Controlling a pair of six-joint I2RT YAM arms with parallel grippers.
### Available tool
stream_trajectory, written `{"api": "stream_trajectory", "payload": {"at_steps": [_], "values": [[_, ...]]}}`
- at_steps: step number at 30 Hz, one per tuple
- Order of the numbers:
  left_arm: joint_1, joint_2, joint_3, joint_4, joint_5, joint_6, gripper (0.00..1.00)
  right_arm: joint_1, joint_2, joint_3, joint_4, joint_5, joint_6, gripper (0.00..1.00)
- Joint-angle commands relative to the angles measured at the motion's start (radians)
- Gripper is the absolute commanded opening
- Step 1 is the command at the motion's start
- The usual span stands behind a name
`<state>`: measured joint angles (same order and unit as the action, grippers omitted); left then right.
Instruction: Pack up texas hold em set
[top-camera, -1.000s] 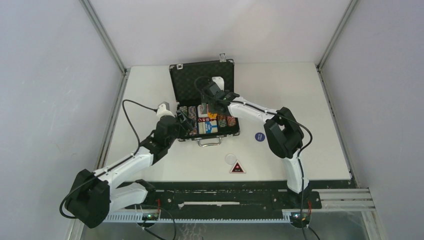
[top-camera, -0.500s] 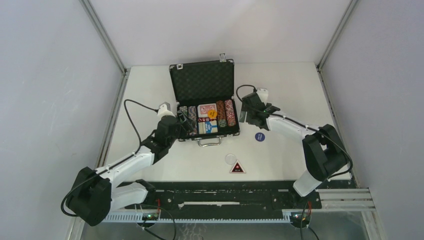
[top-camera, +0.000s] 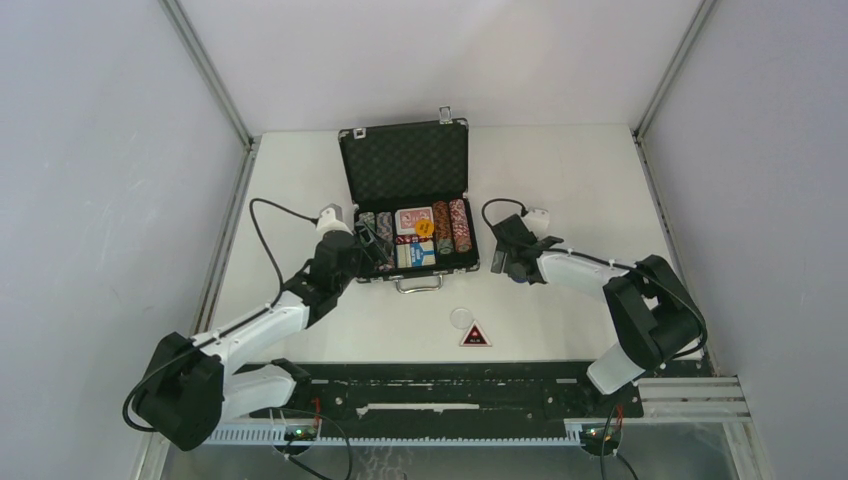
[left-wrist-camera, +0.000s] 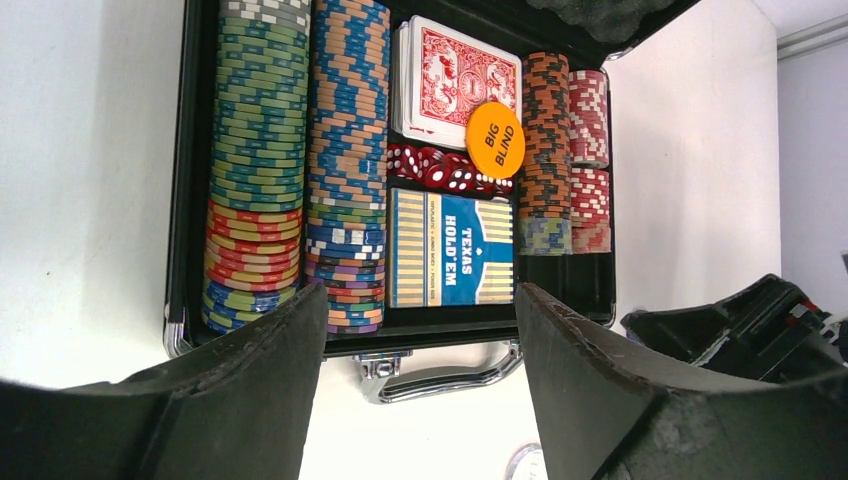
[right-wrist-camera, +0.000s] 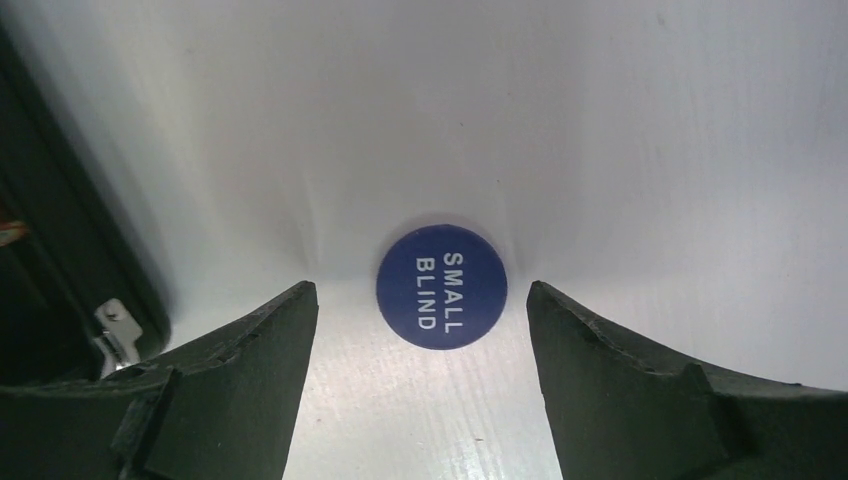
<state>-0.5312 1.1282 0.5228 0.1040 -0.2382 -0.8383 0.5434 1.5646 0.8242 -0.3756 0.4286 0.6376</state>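
Note:
The black briefcase (top-camera: 404, 165) lies open on the table with its foam lid up. Its tray holds multicoloured chip stacks (left-wrist-camera: 258, 170), a red card deck (left-wrist-camera: 450, 70), a blue card deck (left-wrist-camera: 450, 248), red dice (left-wrist-camera: 440, 168) and an orange "BIG BLIND" token (left-wrist-camera: 495, 140). My left gripper (top-camera: 372, 248) is open and empty at the case's front left corner, over the left chip stacks. My right gripper (top-camera: 512, 262) is open, low over the table right of the case. A blue "SMALL BLIND" token (right-wrist-camera: 441, 286) lies flat on the table between its fingertips, untouched.
A clear round token (top-camera: 461, 318) and a red triangular token (top-camera: 475, 336) lie on the table in front of the case. The case's right wall and latch (right-wrist-camera: 115, 325) are just left of my right gripper. Frame posts stand at the back corners.
My right arm has swung from over the case out to the right and down over the blue token. The orange token now rests in the case. The left arm has barely moved.

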Motion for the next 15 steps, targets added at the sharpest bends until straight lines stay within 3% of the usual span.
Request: {"api": "stream_trajectory", "payload": {"at_steps": [1,7,15], "values": [[0.007,0.007,-0.002,0.054,0.024,-0.001,0.73,-0.003,-0.035,-0.027,0.045,0.009,0.052,0.84],[0.005,0.015,-0.004,0.059,0.028,-0.005,0.73,-0.005,-0.031,-0.048,0.063,-0.007,0.056,0.80],[0.006,0.012,-0.005,0.061,0.028,-0.007,0.74,0.001,-0.024,-0.054,0.069,-0.021,0.056,0.56]]}}
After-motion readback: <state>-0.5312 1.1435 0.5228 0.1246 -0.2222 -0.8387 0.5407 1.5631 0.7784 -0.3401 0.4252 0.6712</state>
